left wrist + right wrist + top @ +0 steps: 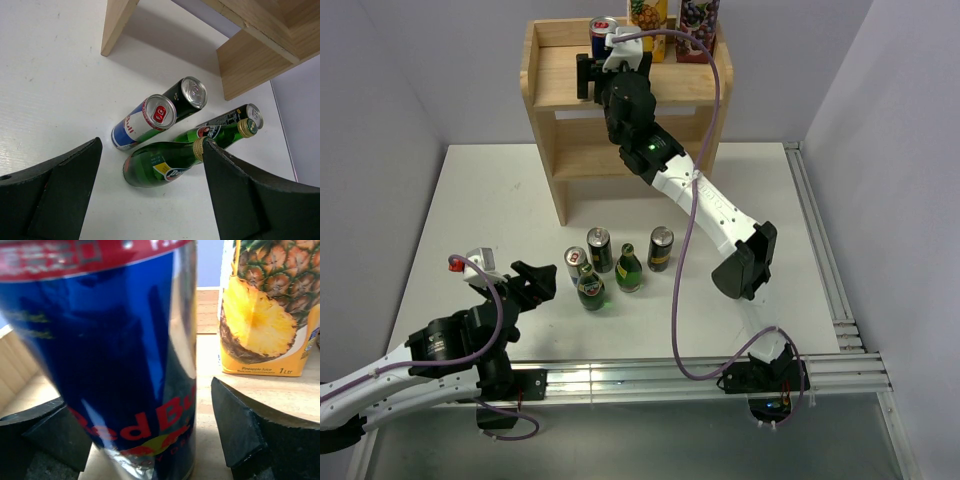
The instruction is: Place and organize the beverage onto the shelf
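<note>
The light wooden shelf (560, 88) stands at the table's back. A blue Red Bull can (603, 33) stands on its top board, large in the right wrist view (115, 340). My right gripper (601, 58) is open with its fingers on either side of this can (137, 400); a gap shows at the right finger (235, 425). On the table stand a Red Bull can (576, 265), two dark cans (599, 249) (661, 249) and two green bottles (591, 287) (629, 268). My left gripper (527, 284) is open and empty, just left of them (150, 147).
A pineapple juice carton (648, 14) and a grape juice carton (698, 20) stand at the back right of the shelf top; the pineapple carton (270, 310) is right of the held-around can. The shelf's front leg (117, 22) is behind the table drinks. A metal rail (825, 270) runs along the right edge.
</note>
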Available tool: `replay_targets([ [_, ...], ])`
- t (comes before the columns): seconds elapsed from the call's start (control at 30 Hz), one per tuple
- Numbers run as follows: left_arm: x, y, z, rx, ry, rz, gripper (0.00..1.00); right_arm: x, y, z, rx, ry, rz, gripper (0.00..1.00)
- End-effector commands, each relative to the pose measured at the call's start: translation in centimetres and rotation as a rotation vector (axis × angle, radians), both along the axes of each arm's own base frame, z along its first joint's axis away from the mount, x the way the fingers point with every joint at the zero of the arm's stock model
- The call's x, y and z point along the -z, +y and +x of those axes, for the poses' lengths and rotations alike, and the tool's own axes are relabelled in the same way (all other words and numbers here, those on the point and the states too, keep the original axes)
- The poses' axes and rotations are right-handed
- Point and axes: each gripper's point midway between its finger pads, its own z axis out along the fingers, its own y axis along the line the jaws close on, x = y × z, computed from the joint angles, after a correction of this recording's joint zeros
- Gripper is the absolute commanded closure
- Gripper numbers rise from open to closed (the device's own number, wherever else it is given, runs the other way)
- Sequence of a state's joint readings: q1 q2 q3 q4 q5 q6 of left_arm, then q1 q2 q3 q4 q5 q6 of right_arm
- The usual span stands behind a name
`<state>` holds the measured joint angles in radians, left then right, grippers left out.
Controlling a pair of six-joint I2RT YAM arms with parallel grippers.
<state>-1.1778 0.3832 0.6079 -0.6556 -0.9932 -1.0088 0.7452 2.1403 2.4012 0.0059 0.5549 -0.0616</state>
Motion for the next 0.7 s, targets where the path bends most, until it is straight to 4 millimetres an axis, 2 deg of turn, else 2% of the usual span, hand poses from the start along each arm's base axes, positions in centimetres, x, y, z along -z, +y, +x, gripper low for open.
replay_targets([
  [0.0,0.0,0.0,0.1,-0.009,-0.005,0.002,0.11,0.1,-0.4,-0.4,-0.011,0.020,0.011,0.06],
  [0.03,0.0,0.0,0.1,-0.009,-0.004,0.003,0.11,-0.2,-0.6,-0.8,-0.019,0.017,0.013,0.05],
  [0.1,0.0,0.0,0.1,-0.009,-0.005,0.003,0.11,0.6,-0.3,-1.0,-0.043,0.031,-0.003,0.00],
  [0.13,0.0,-0.1,0.1,-0.007,-0.004,0.003,0.11,0.2,-0.5,-1.5,-0.054,0.029,-0.002,0.00],
  [0.17,0.1,0.0,0.1,-0.009,-0.004,0.006,0.11,1.3,-0.3,-1.6,-0.062,0.050,-0.019,0.00],
  [0.23,0.1,-0.1,0.1,-0.009,-0.003,0.008,0.11,0.3,-0.6,-2.3,-0.075,0.028,0.002,0.00],
  [0.3,0.1,0.0,0.1,-0.011,-0.002,0.009,0.11,1.3,-0.7,-2.6,-0.077,0.047,-0.004,0.00],
  [0.33,0.1,-0.1,0.1,-0.011,-0.001,0.009,0.11,0.6,-1.3,-3.1,-0.069,0.040,0.009,0.00],
  [0.37,0.1,-0.1,0.2,-0.013,-0.001,0.008,0.11,1.6,-1.2,-3.3,-0.072,0.055,-0.001,0.00],
  [0.4,0.1,0.0,0.2,-0.014,0.000,0.011,0.11,1.6,-1.4,-3.6,-0.071,0.056,0.001,0.00],
  [0.43,0.1,0.0,0.2,-0.016,-0.001,0.010,0.10,0.6,-2.1,-4.4,-0.071,0.042,0.013,0.00],
  [0.47,0.2,0.0,0.2,-0.018,0.000,0.013,0.11,1.8,-2.1,-4.7,-0.071,0.059,0.000,0.00],
  [0.5,0.1,0.0,0.2,-0.019,0.000,0.013,0.11,1.9,-2.3,-5.1,-0.072,0.059,0.000,0.00],
  [0.53,0.2,0.0,0.2,-0.021,0.001,0.017,0.11,0.9,-3.0,-6.0,-0.071,0.044,0.015,0.00],
  [0.57,0.2,0.0,0.3,-0.023,0.003,0.018,0.11,2.1,-3.3,-6.3,-0.053,0.061,0.005,0.00],
  [0.6,0.2,0.0,0.3,-0.026,0.002,0.018,0.10,2.3,-3.3,-7.0,-0.060,0.064,0.003,0.00],
  [0.63,0.3,0.0,0.3,-0.028,0.005,0.024,0.10,1.2,-4.1,-8.1,-0.061,0.048,0.019,0.00],
  [0.67,0.3,0.0,0.3,-0.031,0.005,0.027,0.10,2.7,-4.2,-8.5,-0.062,0.074,0.027,0.00],
])
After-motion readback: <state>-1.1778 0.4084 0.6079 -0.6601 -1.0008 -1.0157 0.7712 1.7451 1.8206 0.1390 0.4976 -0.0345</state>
